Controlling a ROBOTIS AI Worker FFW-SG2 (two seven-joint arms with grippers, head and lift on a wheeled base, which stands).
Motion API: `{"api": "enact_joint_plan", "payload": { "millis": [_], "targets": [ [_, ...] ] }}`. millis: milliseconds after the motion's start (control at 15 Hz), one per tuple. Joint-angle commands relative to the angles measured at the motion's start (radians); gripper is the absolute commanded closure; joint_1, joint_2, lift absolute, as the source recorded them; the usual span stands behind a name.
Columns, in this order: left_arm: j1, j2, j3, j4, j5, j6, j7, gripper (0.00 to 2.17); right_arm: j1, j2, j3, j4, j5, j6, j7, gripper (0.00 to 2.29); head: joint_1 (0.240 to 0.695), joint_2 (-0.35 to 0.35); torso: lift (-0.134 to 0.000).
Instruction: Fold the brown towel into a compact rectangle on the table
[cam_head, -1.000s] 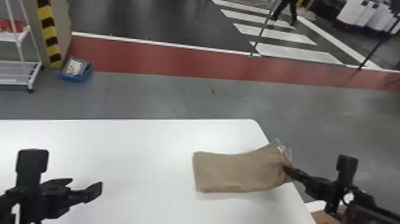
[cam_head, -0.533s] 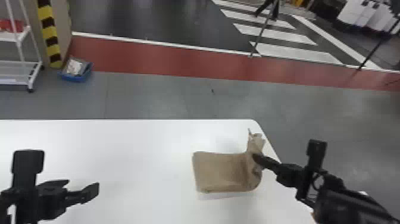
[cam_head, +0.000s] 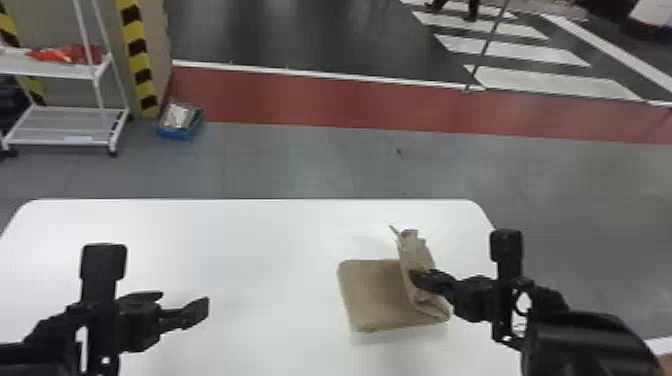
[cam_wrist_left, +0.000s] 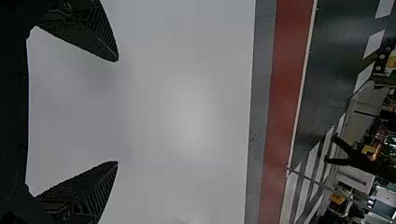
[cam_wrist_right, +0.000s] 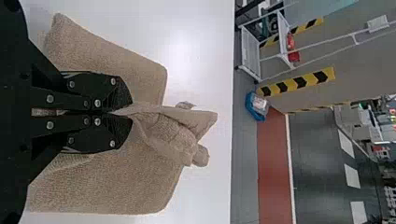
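The towel (cam_head: 372, 295) lies on the white tabletop (cam_head: 250, 240), on the left of the right tool (cam_head: 415, 280) and partly under it. That tool is clenched on the towel, its two fingers pressed together around a pinched ridge of cloth. From the pinch, a raised flap (cam_head: 412, 247) runs forward past the fingertips, bunched and creased, and a thin tip juts out at its far end. In the right wrist view the flat cloth spreads beneath the tool and out to both sides of it, while the gathered part pokes ahead of the fingertips over the edge of the flat part. On the robot's side of the right tool, the cloth doubles over in a soft rounded bend. The flat part reaches from under the tool toward the left tool (cam_head: 185, 299), ending well apart from it in a fairly straight edge with rounded corners. The left tool is released: its fingers stand wide apart with nothing between them, above the tabletop, well to the left of the towel. Beyond the left tool, past the far edge of the tabletop, a blue bin (cam_head: 180, 132) sits on the floor (cam_head: 300, 160), with a white cart (cam_head: 65, 70) farther left. A red band (cam_head: 300, 100) crosses the floor beyond both tools.
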Motion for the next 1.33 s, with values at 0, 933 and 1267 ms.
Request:
{"api": "enact_joint_plan", "payload": {
  "millis": [0, 933, 1267],
  "targets": [
    [-0.004, 0.0, -0.002, 0.007, -0.001, -0.006, 0.0, 0.1, 0.007, 0.001, 0.065, 0.009, 0.028, 0.0, -0.004, 1.27, 0.695, -0.204, 0.0],
    [0.002, -0.001, 0.009, 0.001, 0.002, -0.006, -0.014, 0.1, 0.061, -0.002, -0.022, -0.028, -0.021, -0.028, 0.285, 0.17, 0.695, -0.131, 0.0],
    [0.002, -0.001, 0.007, 0.0, 0.001, -0.006, -0.018, 0.1, 0.072, -0.011, -0.017, -0.022, 0.051, -0.037, 0.429, 0.91, 0.695, -0.158, 0.0]
  ]
}}
